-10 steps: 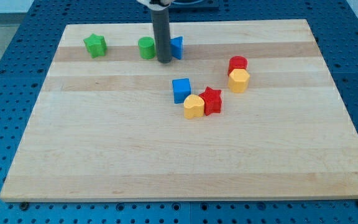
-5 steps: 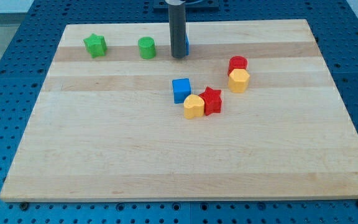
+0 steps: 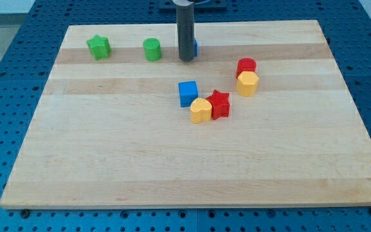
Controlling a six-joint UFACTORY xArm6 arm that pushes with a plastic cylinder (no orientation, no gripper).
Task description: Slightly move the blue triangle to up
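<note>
The blue triangle (image 3: 195,46) sits near the board's top edge, almost wholly hidden behind my rod; only a thin blue sliver shows on the rod's right side. My tip (image 3: 186,59) rests on the board just below the triangle, in front of it, touching or nearly touching it. A green cylinder (image 3: 151,49) stands to the left of my tip, and a green star (image 3: 98,47) lies further left.
A blue cube (image 3: 187,93), a yellow block (image 3: 200,111) and a red star (image 3: 219,104) cluster at the middle of the wooden board (image 3: 108,161). A red cylinder (image 3: 246,66) sits just above a yellow hexagon block (image 3: 247,83) to the right.
My rod has moved right from beside the green cylinder and now covers the blue triangle. The triangle has shifted slightly right and up. Between the last two frames little changed.
</note>
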